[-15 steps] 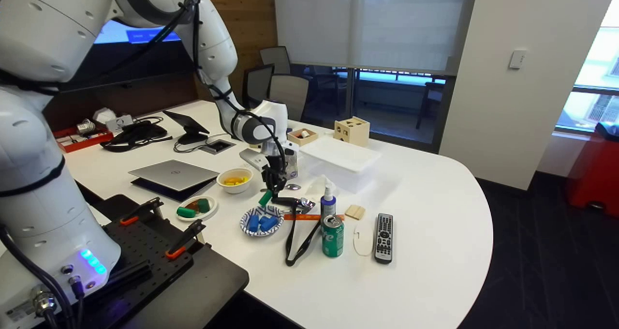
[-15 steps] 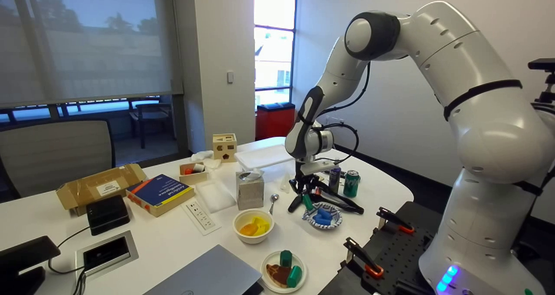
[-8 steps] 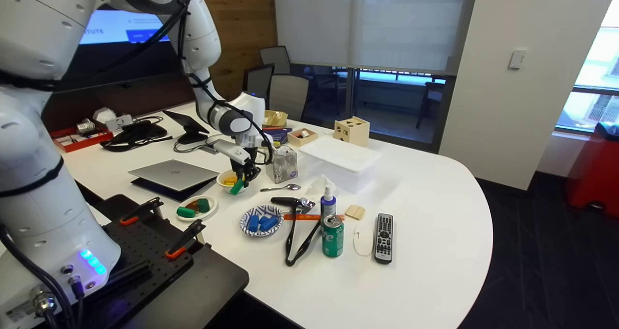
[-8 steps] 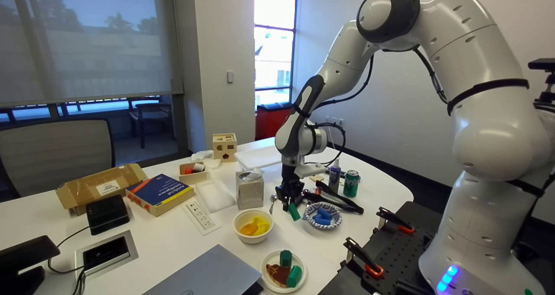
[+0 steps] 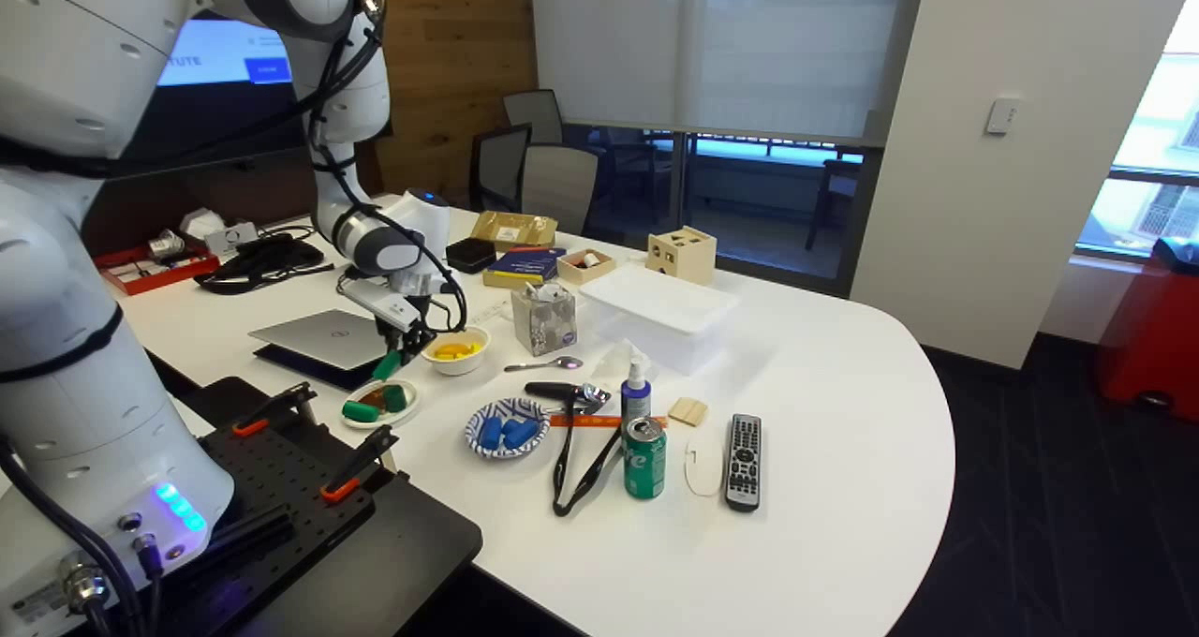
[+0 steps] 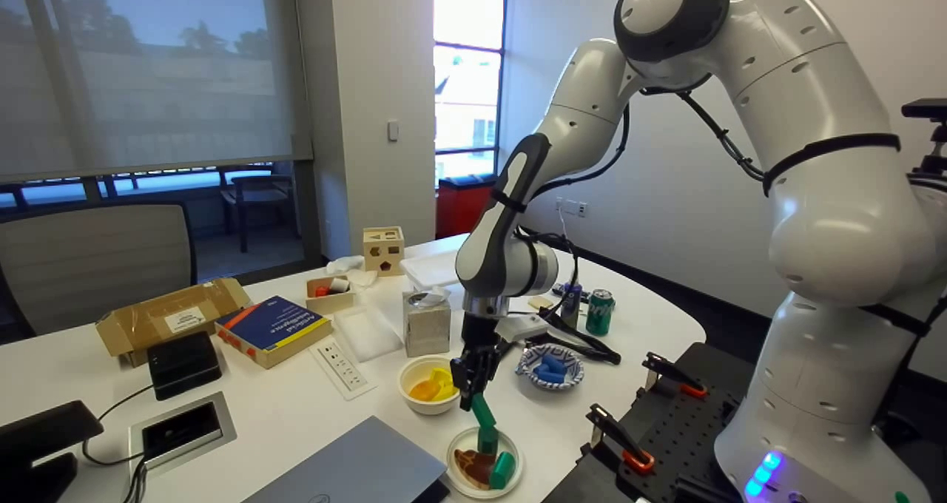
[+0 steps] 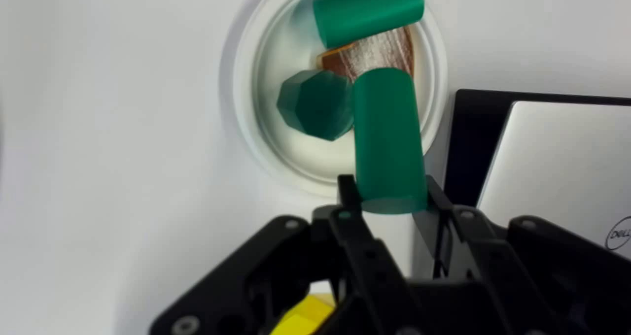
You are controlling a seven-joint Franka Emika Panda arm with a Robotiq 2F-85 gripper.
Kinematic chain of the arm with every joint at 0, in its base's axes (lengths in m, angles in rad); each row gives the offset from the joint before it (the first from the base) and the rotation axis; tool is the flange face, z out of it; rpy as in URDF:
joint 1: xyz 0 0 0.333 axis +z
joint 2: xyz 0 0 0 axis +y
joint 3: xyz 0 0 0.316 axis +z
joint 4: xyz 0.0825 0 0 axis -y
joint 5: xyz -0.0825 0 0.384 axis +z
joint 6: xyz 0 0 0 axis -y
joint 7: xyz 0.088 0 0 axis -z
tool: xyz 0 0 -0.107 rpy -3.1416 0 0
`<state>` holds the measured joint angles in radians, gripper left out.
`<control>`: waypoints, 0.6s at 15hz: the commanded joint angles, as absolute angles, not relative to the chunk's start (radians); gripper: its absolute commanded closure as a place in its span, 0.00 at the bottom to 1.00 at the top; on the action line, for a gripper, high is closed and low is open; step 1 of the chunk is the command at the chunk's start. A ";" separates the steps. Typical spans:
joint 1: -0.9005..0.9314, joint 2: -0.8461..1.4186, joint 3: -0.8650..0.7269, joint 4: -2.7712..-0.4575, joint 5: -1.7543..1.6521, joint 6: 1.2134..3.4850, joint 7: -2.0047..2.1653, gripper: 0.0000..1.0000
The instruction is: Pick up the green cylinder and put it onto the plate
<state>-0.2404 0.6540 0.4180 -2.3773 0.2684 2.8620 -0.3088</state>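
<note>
Carrying seems nearly done: the fingers [image 7: 348, 192] pinch one end of the green cylinder [image 7: 389, 138], apart only by its width, and hold it tilted above the plate [image 7: 310, 155], near the edge of the table [image 5: 824, 384] by the robot base [image 5: 103, 384]. The next move likely calls for lowering it clear of the upright green block [image 7: 315, 104], then releasing.

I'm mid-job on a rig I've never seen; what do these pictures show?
It is one white robot arm with a black gripper. Two pictures come from cameras standing apart; the close-up looks down from the arm's wrist. The gripper holds a green cylinder, its lower end over the plate, where another green cylinder, a dark faceted block and a brown piece lie. Also on the table: a laptop, a bowl of yellow pieces, a patterned dish of blue pieces, a green can.
</note>
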 commanded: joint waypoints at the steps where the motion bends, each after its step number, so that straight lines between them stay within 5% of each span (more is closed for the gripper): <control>1: -0.303 0.683 0.508 -2.406 0.293 2.898 -0.333 0.92; 9: -0.276 0.779 0.471 -2.381 0.251 3.020 -0.259 0.92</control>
<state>-0.2783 0.7471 0.4965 -2.3925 0.2727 2.9537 -0.2968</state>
